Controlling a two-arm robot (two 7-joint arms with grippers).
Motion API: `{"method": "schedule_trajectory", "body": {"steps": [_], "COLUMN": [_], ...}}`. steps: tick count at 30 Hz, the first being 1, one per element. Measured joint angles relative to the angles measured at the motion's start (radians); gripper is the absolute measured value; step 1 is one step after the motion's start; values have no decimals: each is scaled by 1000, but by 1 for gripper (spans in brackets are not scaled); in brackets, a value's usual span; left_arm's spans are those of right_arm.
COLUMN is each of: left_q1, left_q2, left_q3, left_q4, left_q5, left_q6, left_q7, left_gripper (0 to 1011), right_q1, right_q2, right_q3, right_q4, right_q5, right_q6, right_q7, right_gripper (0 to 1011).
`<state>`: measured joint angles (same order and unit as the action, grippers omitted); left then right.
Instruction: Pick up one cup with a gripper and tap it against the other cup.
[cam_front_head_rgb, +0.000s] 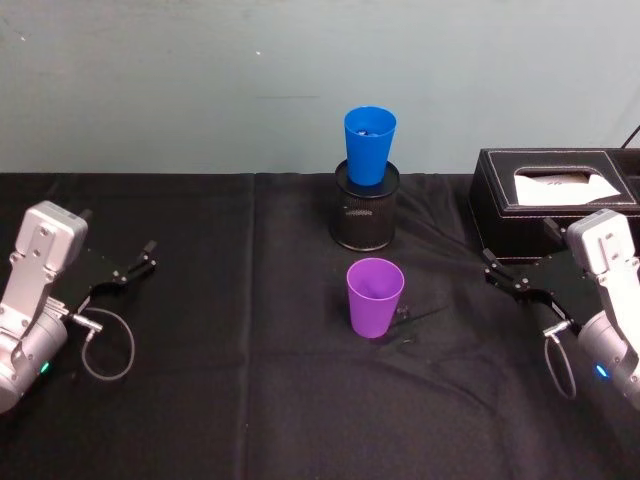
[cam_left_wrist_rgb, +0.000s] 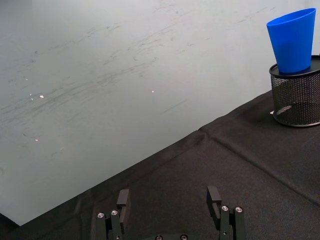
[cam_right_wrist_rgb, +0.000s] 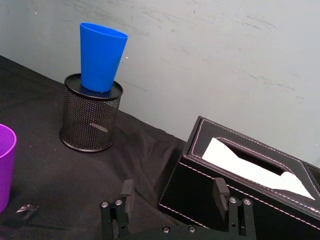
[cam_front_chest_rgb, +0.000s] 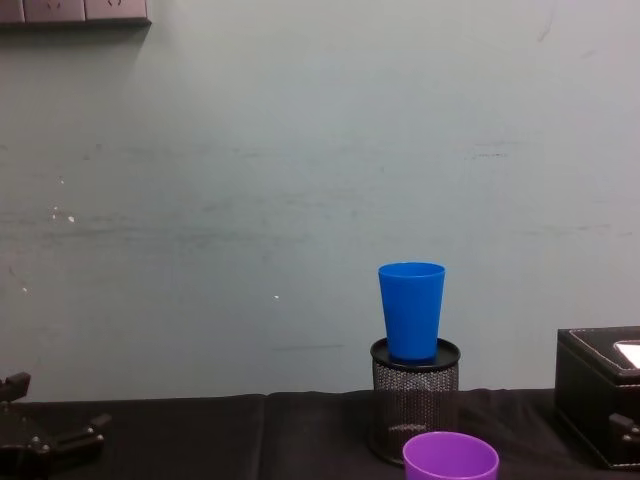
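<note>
Purple cup (cam_front_head_rgb: 375, 297) vert., rim up; blue cup (cam_front_head_rgb: 369, 145) same, on holder (cam_front_head_rgb: 364, 218).

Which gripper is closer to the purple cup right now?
Right. The right gripper is open just to the right of the purple cup, beside the tissue box; the left gripper is open much farther off on the cup's left.

Open table (cam_front_head_rgb: 200, 400) flanks the purple cup (cam_front_head_rgb: 375, 297); the mesh pen holder (cam_front_head_rgb: 364, 215) carrying the blue cup (cam_front_head_rgb: 369, 145) stands close behind, tissue box (cam_front_head_rgb: 495, 210) at right.
</note>
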<state>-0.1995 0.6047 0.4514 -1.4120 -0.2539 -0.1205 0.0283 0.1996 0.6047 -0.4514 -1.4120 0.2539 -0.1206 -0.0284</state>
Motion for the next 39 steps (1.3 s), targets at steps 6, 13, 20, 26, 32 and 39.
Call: {"method": "schedule_trajectory", "body": {"steps": [6, 13, 20, 26, 32, 39], "left_q1": [0, 0, 0, 0, 0, 0], "left_q2": [0, 0, 0, 0, 0, 0], "left_q3": [0, 0, 0, 0, 0, 0], "left_q4": [0, 0, 0, 0, 0, 0], "left_q5": [0, 0, 0, 0, 0, 0], "left_q6": [0, 0, 0, 0, 0, 0], "left_q7": [0, 0, 0, 0, 0, 0], "left_gripper": [1000, 1000, 1000, 1000, 1000, 1000], "right_q1": [0, 0, 0, 0, 0, 0], "right_q2": [0, 0, 0, 0, 0, 0], "right_q3": [0, 0, 0, 0, 0, 0], "right_q4": [0, 0, 0, 0, 0, 0], "right_q5": [0, 0, 0, 0, 0, 0], "right_q6": [0, 0, 0, 0, 0, 0], "right_q7": [0, 0, 0, 0, 0, 0], "right_gripper": [1003, 1003, 1003, 1002, 1003, 1003]}}
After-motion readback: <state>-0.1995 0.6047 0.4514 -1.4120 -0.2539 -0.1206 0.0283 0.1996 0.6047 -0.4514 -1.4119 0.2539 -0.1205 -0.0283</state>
